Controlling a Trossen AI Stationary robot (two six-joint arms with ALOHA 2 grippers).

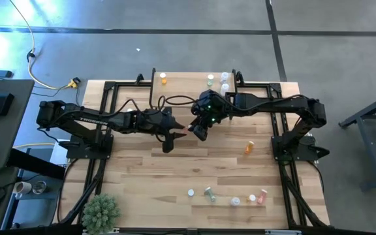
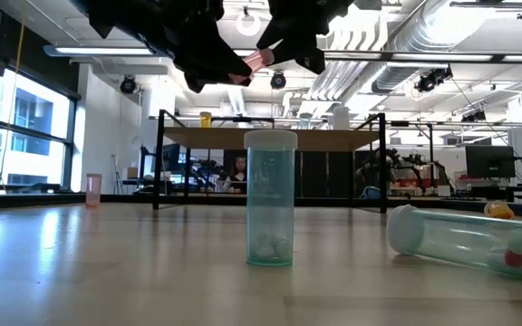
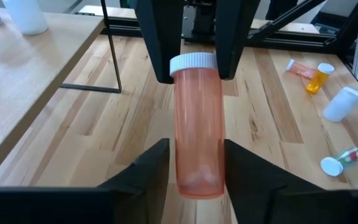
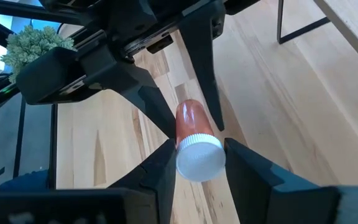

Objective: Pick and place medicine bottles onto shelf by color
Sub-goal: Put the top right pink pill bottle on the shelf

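Observation:
A pink medicine bottle [image 3: 197, 130] with a white cap [image 4: 199, 158] hangs in the air over the table's middle [image 1: 187, 129], lying between my two grippers. My left gripper [image 3: 196, 171] is closing on its bottom end, and my right gripper [image 4: 199, 163] is shut on its cap end. The shelf [image 1: 194, 83] stands at the table's far edge. On it stand an orange bottle [image 1: 163, 78], a green one [image 1: 210, 79] and two white ones [image 1: 225, 83]. My left gripper has the bottle's body near its bottom end [image 3: 178, 168] between its two fingers, which reach along the bottle from the table's left. The bottle is lifted clear of the table. My right gripper pinches the bottle at its white cap [image 4: 185, 163] between its two fingers, coming from the table's right and slanting down. The fingers reach along the bottle, which points away from them toward my left gripper.
An orange bottle [image 1: 249, 147] lies on the table's right part. Several more bottles [image 1: 235, 200] lie or stand near the front edge, among them an upright green one [image 2: 269, 199]. A green plant [image 1: 101, 210] stands at the front left corner.

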